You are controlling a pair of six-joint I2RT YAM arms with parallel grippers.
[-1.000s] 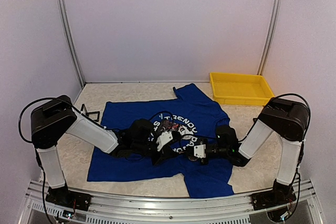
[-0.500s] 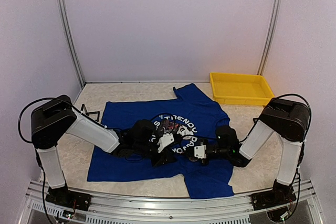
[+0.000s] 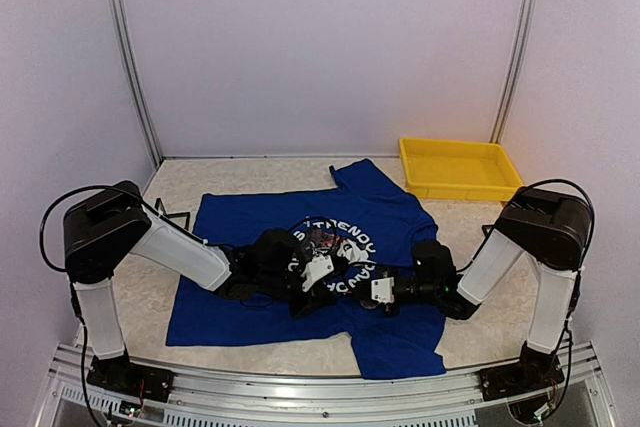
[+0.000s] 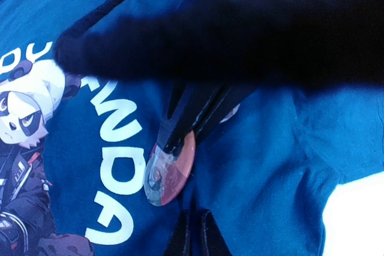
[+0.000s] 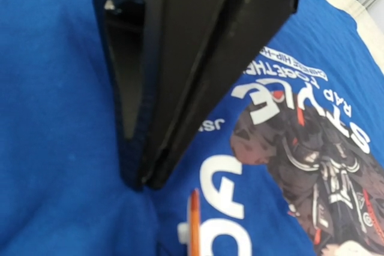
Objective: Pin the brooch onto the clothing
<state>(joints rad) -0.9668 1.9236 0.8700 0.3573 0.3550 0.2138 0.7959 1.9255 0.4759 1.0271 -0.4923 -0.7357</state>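
Note:
The clothing is a royal-blue T-shirt with white lettering and a panda print, spread flat on the table. The brooch is a round orange-pink badge held just above the shirt beside the letters. My right gripper reaches in from above in the left wrist view and is shut on the brooch's upper edge. My left gripper is open a crack, with a raised fold of the blue cloth just below the brooch. In the right wrist view the brooch shows edge-on, close to the left gripper. Both grippers meet over the print.
A yellow tray stands at the back right, off the shirt's corner. A small black frame lies left of the shirt. Black cables run along both arms over the cloth. The beige tabletop shows around the shirt.
My left gripper was shut and has just begun to open a little. The right gripper kept its hold on the brooch and hardly moved.

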